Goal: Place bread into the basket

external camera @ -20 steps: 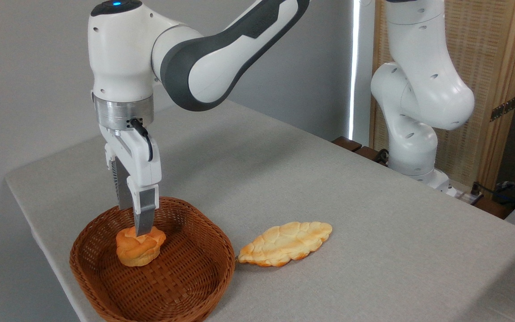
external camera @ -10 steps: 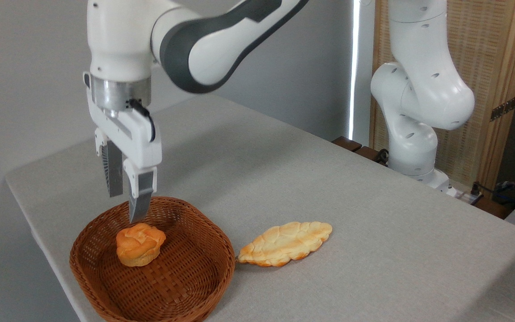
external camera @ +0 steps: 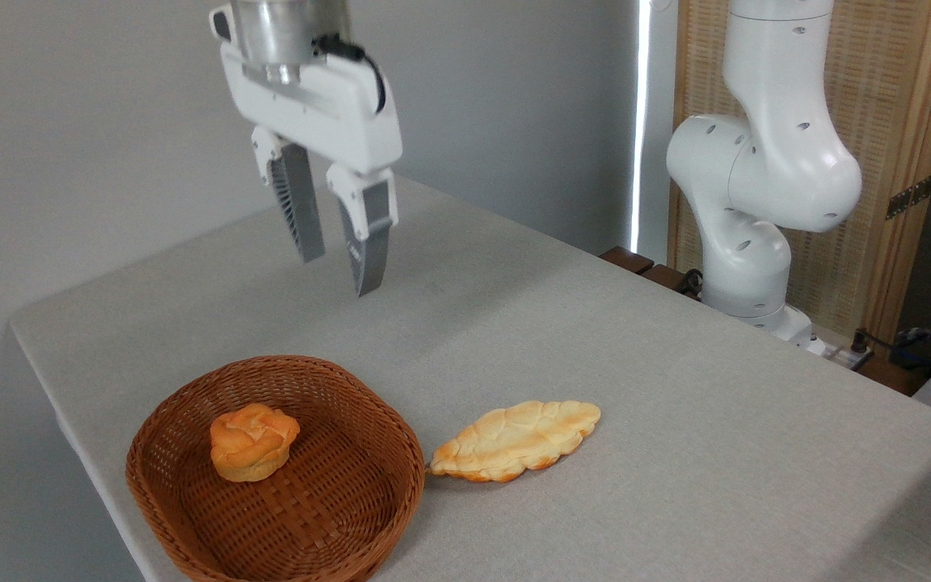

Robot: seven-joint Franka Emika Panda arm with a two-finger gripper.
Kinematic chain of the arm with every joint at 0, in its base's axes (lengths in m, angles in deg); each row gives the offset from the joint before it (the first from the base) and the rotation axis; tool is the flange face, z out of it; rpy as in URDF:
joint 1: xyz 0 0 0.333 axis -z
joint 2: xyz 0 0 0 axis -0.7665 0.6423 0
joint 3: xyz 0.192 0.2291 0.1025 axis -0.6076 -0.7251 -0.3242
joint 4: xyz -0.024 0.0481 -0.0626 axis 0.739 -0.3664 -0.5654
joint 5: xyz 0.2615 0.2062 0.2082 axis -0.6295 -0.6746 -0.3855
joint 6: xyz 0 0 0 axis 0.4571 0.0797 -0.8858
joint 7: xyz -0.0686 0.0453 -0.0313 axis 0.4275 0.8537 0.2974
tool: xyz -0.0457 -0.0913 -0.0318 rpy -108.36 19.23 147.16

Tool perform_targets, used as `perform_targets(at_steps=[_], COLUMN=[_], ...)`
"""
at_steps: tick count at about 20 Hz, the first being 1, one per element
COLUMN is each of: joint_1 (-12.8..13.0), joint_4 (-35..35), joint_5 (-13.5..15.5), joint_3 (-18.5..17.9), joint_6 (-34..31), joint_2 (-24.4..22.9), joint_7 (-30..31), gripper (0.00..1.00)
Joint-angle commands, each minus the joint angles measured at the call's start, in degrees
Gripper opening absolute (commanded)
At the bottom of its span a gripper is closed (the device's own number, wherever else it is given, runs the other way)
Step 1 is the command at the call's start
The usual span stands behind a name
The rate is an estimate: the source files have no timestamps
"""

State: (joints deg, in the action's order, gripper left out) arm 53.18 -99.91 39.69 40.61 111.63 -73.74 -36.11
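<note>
The bread point(external camera: 253, 441) is seen resting inside the basket point(external camera: 368, 501), well below and left of the empty, fully open claw point(external camera: 342, 273).

Gripper point(external camera: 339, 275) pts down, jaws apart, nothing held.

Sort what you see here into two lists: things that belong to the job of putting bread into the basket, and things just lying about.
Belongs to the job:
bun
basket
gripper, open and empty

Just lying about:
flat bread on the table
</note>
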Motion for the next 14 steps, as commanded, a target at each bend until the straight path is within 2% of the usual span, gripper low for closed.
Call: perform_targets(at_steps=[1, 10, 12, 14], joint_1=[-0.51, -0.51, -0.51, -0.51], joint_4=[2.46, 4.22, 4.22, 4.22], joint_5=[-1.00, -1.27, -3.01, -3.55], joint_3=[0.93, 0.67, 0.67, 0.49], joint_6=[-3.63, -5.74, -5.74, -5.74], joint_2=[0.72, 0.90, 0.90, 0.90], joint_7=[1.43, 1.34, 1.34, 1.34], gripper=[1.00, 1.00, 1.00, 1.00])
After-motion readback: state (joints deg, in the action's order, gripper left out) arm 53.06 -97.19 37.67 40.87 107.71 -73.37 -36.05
